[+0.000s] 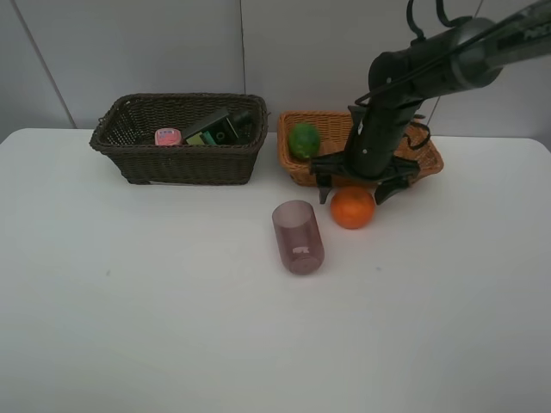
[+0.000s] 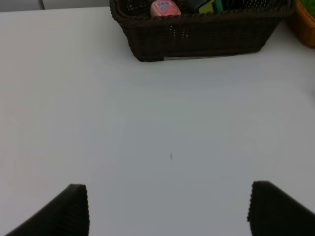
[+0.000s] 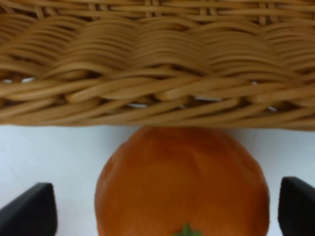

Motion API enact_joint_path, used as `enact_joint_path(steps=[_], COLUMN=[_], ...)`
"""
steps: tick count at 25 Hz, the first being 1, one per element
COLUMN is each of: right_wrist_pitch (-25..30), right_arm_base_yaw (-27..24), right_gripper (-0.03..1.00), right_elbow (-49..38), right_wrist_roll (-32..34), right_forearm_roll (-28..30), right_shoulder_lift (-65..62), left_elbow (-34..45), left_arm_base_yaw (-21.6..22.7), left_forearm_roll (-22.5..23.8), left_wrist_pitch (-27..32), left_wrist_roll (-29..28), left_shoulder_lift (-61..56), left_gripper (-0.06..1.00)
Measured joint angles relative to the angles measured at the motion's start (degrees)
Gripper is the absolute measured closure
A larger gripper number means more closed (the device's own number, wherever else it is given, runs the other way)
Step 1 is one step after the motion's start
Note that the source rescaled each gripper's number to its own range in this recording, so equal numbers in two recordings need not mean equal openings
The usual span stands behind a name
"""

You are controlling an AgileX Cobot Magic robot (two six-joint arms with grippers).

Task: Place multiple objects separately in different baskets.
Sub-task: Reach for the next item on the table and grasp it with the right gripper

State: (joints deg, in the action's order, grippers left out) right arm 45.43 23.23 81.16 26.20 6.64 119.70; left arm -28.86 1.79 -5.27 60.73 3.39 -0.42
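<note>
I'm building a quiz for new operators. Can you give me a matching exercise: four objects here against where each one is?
Things:
1. green fruit
2. pink bottle
3. purple cup
4. orange

Places:
A. lying on its side on the table
B. inside the dark basket
C. on the table, right in front of the tan basket
D. inside the tan basket

Pairs: 1-D, 2-B, 3-A, 4-C

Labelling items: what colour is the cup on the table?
The cup is translucent purple; exterior high view.

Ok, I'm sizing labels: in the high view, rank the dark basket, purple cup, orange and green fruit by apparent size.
1. dark basket
2. purple cup
3. orange
4. green fruit: close to the orange and farther back, so this last place is unsure.
</note>
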Motion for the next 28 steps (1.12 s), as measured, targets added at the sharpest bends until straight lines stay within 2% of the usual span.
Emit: enact_joint_path(steps=[21, 22, 24, 26, 27, 28], right_wrist_pitch=[-1.32, -1.57, -1.70, -1.70, -1.65, -1.57], right_arm_base_yaw=[0.31, 0.44, 0.55, 0.55, 0.55, 0.55], right_gripper=[0.04, 0.08, 0.25, 0.55, 0.63, 0.63], right_elbow=[0.00, 0.00, 0.00, 0.00, 0.00, 0.00], right_wrist_roll=[0.70, 0.75, 0.81, 0.81, 0.81, 0.81], right_forearm_roll=[1.39, 1.39, 1.34, 1.39, 1.39, 1.39], right_shoulder_lift=[3.95, 3.95, 3.95, 3.95, 3.95, 3.95], left_elbow=[0.00, 0.00, 0.00, 0.00, 0.00, 0.00], left_arm_base_yaw=[0.00, 0.00, 0.00, 0.00, 0.00, 0.00], left_forearm_roll=[0.00, 0.00, 0.00, 0.00, 0.00, 0.00], left_wrist_pitch=[0.00, 0.00, 0.00, 0.00, 0.00, 0.00], left_wrist_roll=[0.00, 0.00, 0.00, 0.00, 0.00, 0.00], left_shoulder_lift=[0.00, 0.00, 0.00, 0.00, 0.00, 0.00], left_gripper=[0.19, 0.19, 0.19, 0.19, 0.19, 0.19])
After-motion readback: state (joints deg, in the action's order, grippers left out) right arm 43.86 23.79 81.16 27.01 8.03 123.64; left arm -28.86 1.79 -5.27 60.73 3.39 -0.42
